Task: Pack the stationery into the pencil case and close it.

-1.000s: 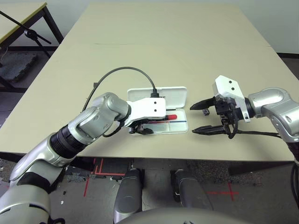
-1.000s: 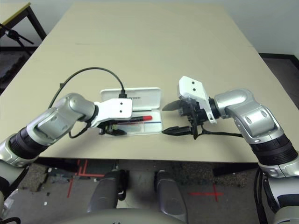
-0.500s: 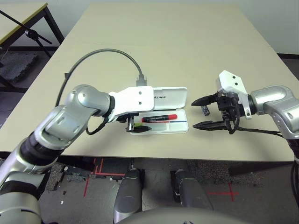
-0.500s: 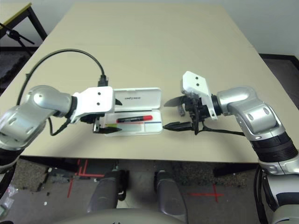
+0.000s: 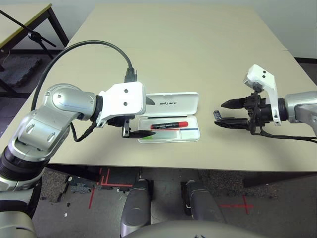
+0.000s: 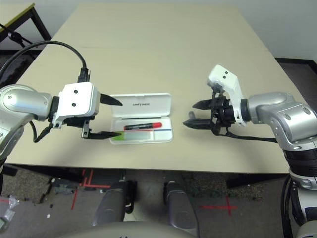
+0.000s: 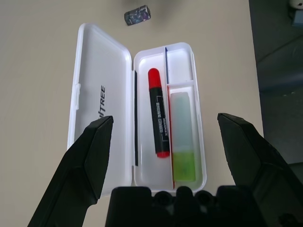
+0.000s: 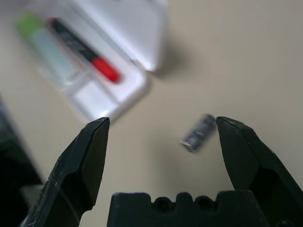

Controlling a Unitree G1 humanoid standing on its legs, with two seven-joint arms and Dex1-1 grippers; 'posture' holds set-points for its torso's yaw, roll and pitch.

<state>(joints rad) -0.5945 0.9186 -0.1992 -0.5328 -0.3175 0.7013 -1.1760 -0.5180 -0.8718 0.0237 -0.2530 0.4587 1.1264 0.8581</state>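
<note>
Open-fingered right gripper (image 8: 161, 156) lines up on the tiny dark grey block (image 8: 199, 133), apparently on the table ahead between its fingers; white hard pencil case (image 7: 102, 101), marker (image 7: 157, 118) inside, lies beyond. Left gripper (image 7: 165, 137) spread, empty.

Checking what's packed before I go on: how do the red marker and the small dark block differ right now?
The red marker lies inside the open pencil case, beside the green-and-white bar; the dark block lies outside on the table, past the case's end. The marker is long and slim; the block is short and stubby. Neither is gripped: the left gripper and right gripper are open.
</note>
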